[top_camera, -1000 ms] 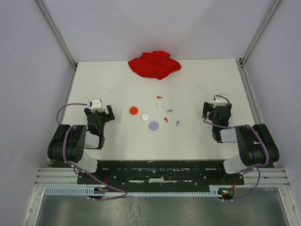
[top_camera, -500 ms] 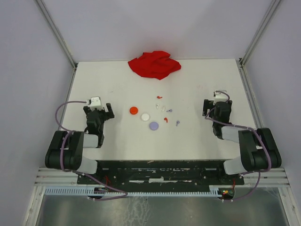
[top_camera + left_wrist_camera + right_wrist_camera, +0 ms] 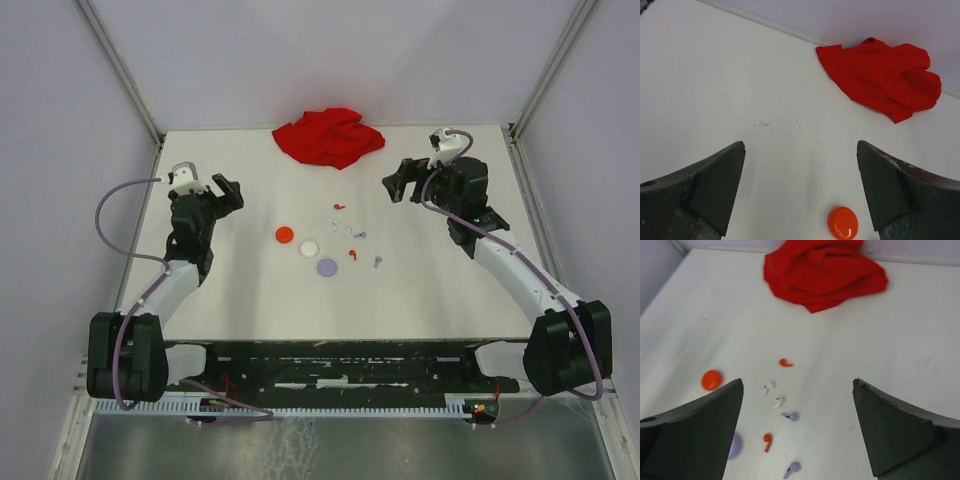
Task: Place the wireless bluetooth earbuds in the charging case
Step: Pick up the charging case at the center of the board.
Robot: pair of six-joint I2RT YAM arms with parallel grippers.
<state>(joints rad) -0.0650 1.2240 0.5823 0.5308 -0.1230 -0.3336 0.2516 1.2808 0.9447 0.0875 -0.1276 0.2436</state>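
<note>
Wireless bluetooth earbuds (image 3: 351,254) lie scattered mid-table, red, white and lavender, just right of three round discs (image 3: 309,248). My left gripper (image 3: 226,190) and right gripper (image 3: 402,178) both hover with jaws spread wide, holding nothing, well apart from them. Red cloth (image 3: 329,136) sits at the far edge.

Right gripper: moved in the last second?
Yes. Right gripper moved farther out and leftward, and is now nearer the red cloth.
</note>
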